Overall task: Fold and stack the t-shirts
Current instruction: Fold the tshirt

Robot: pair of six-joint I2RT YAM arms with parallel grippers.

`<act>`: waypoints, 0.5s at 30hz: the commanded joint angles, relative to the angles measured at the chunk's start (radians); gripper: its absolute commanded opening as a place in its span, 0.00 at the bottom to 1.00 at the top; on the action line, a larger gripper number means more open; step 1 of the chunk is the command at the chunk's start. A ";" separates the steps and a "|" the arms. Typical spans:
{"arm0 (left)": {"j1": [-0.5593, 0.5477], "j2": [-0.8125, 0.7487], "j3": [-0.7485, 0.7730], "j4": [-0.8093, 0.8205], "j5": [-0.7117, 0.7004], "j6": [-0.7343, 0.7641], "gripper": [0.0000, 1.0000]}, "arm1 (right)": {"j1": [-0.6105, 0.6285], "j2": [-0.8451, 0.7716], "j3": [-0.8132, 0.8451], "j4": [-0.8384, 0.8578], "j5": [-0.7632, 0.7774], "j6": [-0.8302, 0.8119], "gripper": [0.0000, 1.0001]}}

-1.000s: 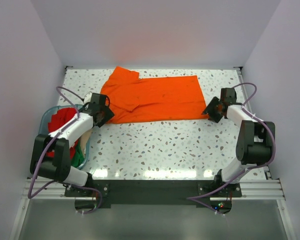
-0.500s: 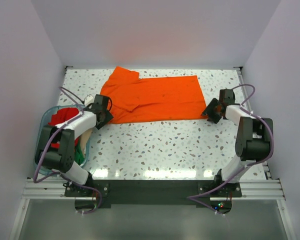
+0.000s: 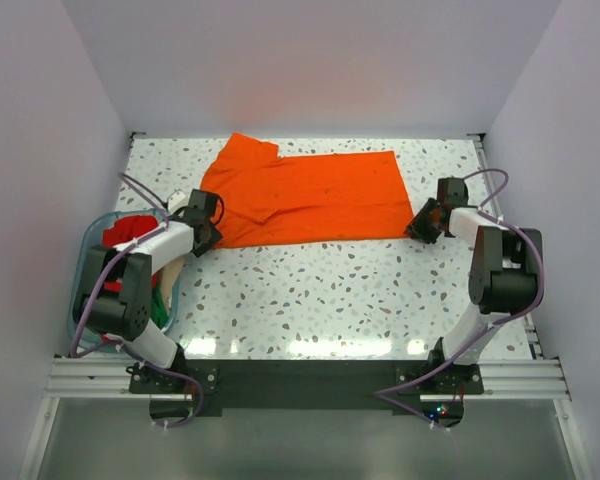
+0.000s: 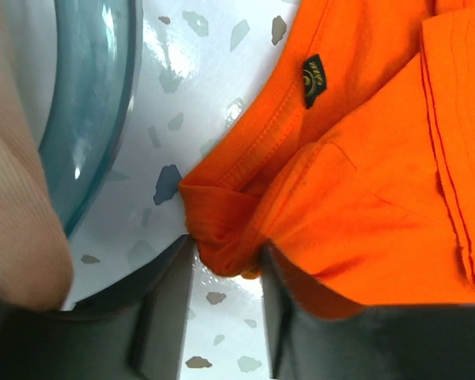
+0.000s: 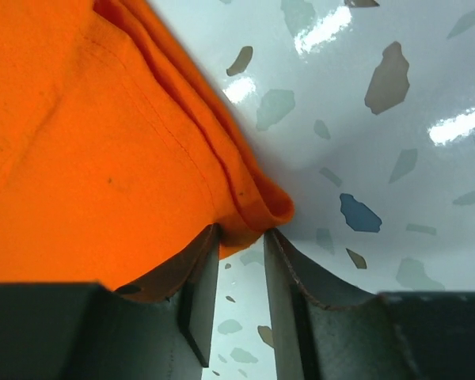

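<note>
The bright orange t-shirt (image 3: pixel 310 200) lies spread flat across the far middle of the table, sleeve at the far left. My left gripper (image 3: pixel 208 232) is at its near left corner, and in the left wrist view (image 4: pixel 228 261) its jaws are closing around a bunched fold of orange cloth (image 4: pixel 222 237). My right gripper (image 3: pixel 420 225) is at the near right corner, and in the right wrist view (image 5: pixel 241 237) its jaws close on the folded hem (image 5: pixel 253 214). Red (image 3: pixel 130 232), green (image 3: pixel 158 312) and beige (image 4: pixel 16 198) shirts lie in the tub.
The translucent teal plastic tub (image 3: pixel 88 240) stands at the left edge, right beside my left arm; its rim (image 4: pixel 95 119) is close to the left gripper. Speckled tabletop (image 3: pixel 330 290) lies in front of the shirt. White walls enclose three sides.
My left arm's elbow has moved only slightly over the tub while its gripper stayed at the shirt corner. My right gripper has edged slightly toward the shirt. The shirt has not moved.
</note>
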 commanded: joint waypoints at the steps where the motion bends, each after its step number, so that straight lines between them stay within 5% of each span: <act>1: 0.026 0.009 0.002 0.058 -0.048 0.020 0.40 | 0.004 0.034 0.035 0.023 0.020 0.011 0.30; 9: 0.031 0.024 0.079 0.032 -0.034 0.083 0.00 | 0.002 0.036 0.075 -0.022 0.032 0.005 0.02; 15: 0.031 -0.043 0.053 -0.025 -0.029 0.069 0.00 | -0.015 -0.023 0.063 -0.086 0.038 -0.012 0.00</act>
